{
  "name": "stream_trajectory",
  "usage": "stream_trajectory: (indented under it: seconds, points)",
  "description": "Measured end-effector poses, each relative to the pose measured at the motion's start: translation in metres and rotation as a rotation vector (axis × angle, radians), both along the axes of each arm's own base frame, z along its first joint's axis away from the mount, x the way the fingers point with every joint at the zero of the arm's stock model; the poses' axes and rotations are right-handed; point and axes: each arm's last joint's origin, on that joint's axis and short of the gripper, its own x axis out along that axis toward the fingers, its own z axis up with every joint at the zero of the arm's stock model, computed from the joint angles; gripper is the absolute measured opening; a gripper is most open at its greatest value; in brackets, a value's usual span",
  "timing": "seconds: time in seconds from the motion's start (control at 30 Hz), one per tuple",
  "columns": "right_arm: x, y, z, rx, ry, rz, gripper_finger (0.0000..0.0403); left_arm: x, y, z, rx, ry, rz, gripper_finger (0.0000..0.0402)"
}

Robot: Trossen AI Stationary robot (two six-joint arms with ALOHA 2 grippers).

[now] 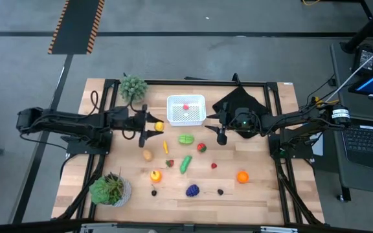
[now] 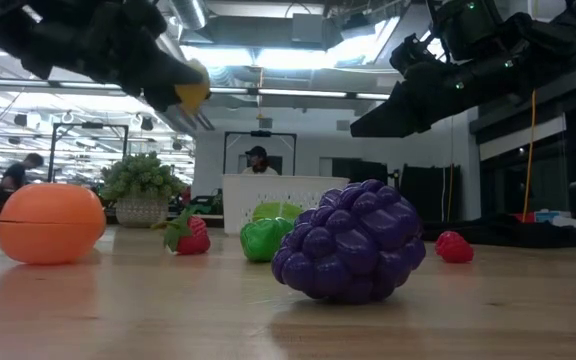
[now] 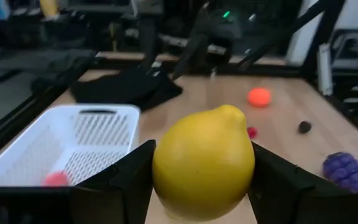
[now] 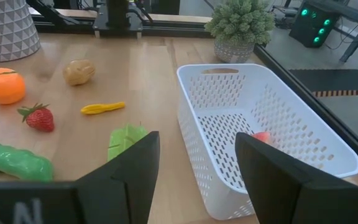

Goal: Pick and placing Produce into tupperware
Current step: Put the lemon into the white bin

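Note:
The white tupperware (image 1: pixel 186 110) stands at the far middle of the table with one small red piece (image 4: pixel 261 137) inside. My left gripper (image 1: pixel 153 126) hovers just left of the tub, shut on a yellow lemon (image 3: pixel 204 163). My right gripper (image 1: pixel 220 127) hangs open and empty just right of the tub, its fingers (image 4: pixel 129 180) wide apart. The other produce lies on the boards nearer me: a green leafy piece (image 1: pixel 186 138), a cucumber (image 1: pixel 185 164), a potato (image 1: pixel 147 155), a strawberry (image 1: pixel 169 163), an orange (image 1: pixel 242 176) and purple grapes (image 1: pixel 192 190). My left gripper pinches the lemon between its two fingers, one on each of the fruit's opposite sides (image 3: pixel 160 168). The fingers come nearly level from the table's left side. The lemon is lifted clear of the table, its pointed end (image 3: pixel 232 112) facing up.
A black folded cloth (image 1: pixel 238 103) lies at the far right, under my right arm. Two potted plants stand at the far left (image 1: pixel 133 87) and near left (image 1: pixel 111 189). A black frame (image 1: pixel 193 82) runs along the table's far edge. A person (image 2: pixel 257 160) stands in the room beyond.

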Motion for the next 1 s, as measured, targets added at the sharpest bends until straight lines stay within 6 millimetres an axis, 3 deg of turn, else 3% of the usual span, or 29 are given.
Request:
stream_trajectory:
  seconds: [0.3, 0.6, 1.0]
  points:
    - [0.001, 0.003, 0.004, 0.014, -0.042, 0.091, 0.0212, -0.001, 0.004, -0.004, 0.027, -0.028, -0.024, 0.0206]
    - [0.001, -0.001, 0.005, 0.011, -0.055, 0.069, 0.0212, 0.002, 0.01, 0.005, 0.066, -0.132, 0.045, 0.0203]
    - [0.001, -0.005, 0.005, -0.004, -0.052, -0.006, 0.0212, 0.014, 0.028, -0.012, 0.058, -0.082, 0.152, 0.0203]
